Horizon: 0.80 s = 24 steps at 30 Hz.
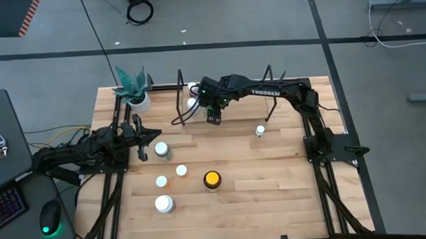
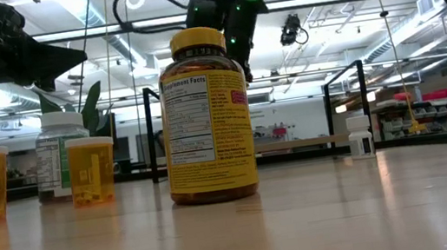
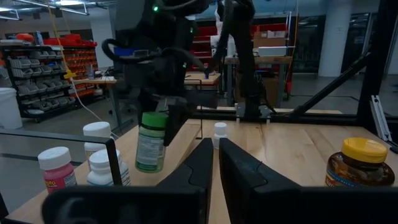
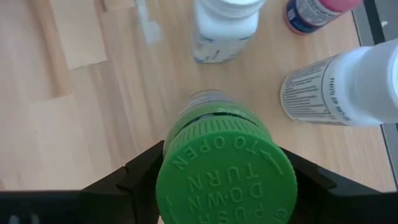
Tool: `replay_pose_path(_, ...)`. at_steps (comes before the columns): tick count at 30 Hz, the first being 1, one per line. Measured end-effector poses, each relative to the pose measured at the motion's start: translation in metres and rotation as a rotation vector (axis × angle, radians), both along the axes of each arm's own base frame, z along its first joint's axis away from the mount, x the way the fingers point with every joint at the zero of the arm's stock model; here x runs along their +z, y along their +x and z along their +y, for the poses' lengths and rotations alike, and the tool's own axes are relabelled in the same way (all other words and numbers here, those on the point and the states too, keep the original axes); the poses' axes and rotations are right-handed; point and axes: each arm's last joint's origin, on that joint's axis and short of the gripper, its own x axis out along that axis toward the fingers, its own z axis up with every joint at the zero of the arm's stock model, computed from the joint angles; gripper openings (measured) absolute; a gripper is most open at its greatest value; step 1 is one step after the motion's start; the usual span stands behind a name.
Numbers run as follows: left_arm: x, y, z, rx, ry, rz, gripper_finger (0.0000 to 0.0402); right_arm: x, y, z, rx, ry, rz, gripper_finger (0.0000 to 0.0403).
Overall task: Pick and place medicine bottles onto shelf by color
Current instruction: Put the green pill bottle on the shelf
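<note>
While the left gripper [image 1: 143,144] waits shut and empty by the table's left edge, the high view puts the right gripper [image 1: 213,114] just beside the low light-wood shelf [image 1: 230,97]. From the left wrist, the green-capped bottle [image 3: 151,140] hangs upright above the board. The right wrist shows jaws clamping its cap, white bottles [image 4: 225,25] standing below.
</note>
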Motion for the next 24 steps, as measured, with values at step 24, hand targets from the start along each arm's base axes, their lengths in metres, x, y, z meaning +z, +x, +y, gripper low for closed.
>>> replay_pose_path(24, 0.000, 0.000, 0.000, 0.000, 0.000, 0.000, 0.0030, -0.017, 0.000, -0.013, -0.018, 0.013, -0.058, 0.0247)
